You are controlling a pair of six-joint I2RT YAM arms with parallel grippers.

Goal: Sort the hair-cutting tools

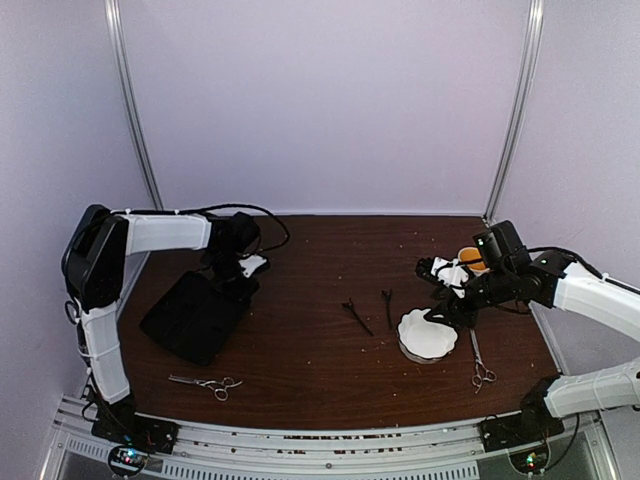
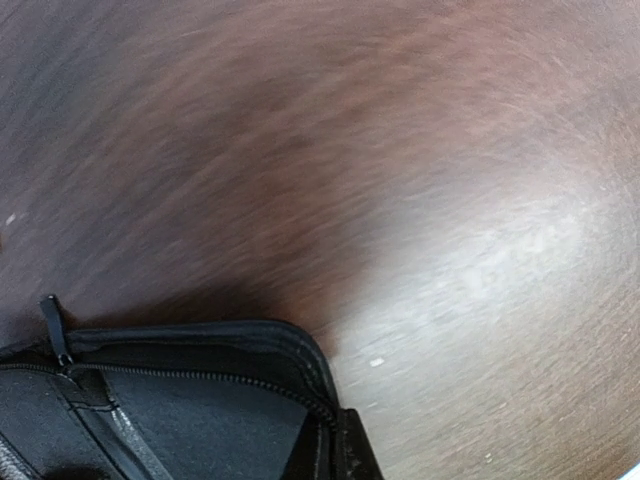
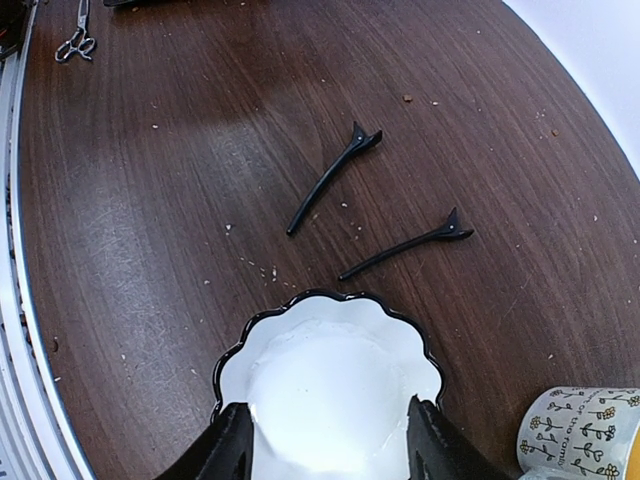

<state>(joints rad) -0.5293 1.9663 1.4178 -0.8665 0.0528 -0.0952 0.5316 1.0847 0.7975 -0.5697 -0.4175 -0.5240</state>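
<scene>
The table [image 3: 150, 200] is dark wood grain, the case [image 2: 190, 415] matt black cloth, the bowl [image 3: 300, 330] glossy white.

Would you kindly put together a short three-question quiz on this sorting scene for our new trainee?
1. True or false: the white bowl holds both scissors.
2. Multiple choice: in the top view, what lies between the black case and the bowl? A) two black clips B) a hairbrush C) a comb
3. Fill in: the ___ gripper is over the bowl with its fingers apart.
Key:
1. False. One pair of scissors lies near the case, and the other lies beside the bowl, outside it.
2. A.
3. The right gripper.
</scene>
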